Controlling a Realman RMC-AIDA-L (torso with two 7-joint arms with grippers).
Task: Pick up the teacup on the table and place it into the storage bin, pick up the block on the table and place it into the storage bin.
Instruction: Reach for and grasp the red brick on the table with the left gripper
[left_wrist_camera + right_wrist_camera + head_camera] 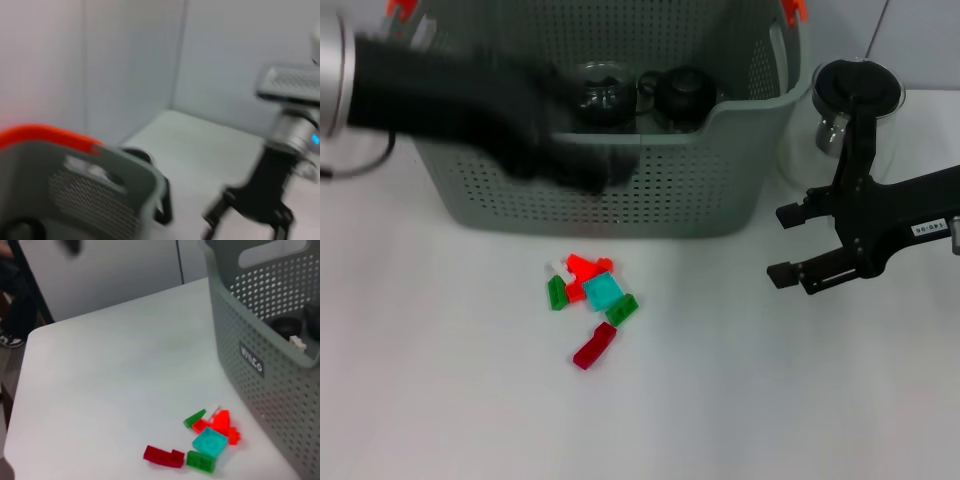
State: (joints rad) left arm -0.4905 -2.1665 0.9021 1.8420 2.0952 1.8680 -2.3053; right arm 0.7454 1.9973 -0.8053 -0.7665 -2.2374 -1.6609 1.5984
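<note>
The left gripper (585, 170) hangs over the bin's (720, 190) front wall, smeared by motion, so whether its fingers are apart or pressed together cannot be told, nor whether it carries anything. Its place above the front rim suits an arm working at the bin, though which way it is heading is not readable.

The right gripper (792, 245) waits out toward the desk's right edge, fingers spread and empty, pointing in at the desk's middle. That stand-off looks deliberate: it stays out of the left arm's way and has the blocks (590, 300) in plain sight on its wrist view.

The bin sits against the desk's far edge, taking up most of the back. Inside, near its front right, are two dark round vessels: one of clear dark glass (602, 88), one black and lidded like a small teapot (682, 92). I take one of them for the teacup, already in place.

The blocks lie in a loose heap on the bare desk just in front of the bin: red, green, orange and a teal one, none in the bin. That half appears undone.

A glass pitcher (855, 100) stands beside the bin's right wall.
</note>
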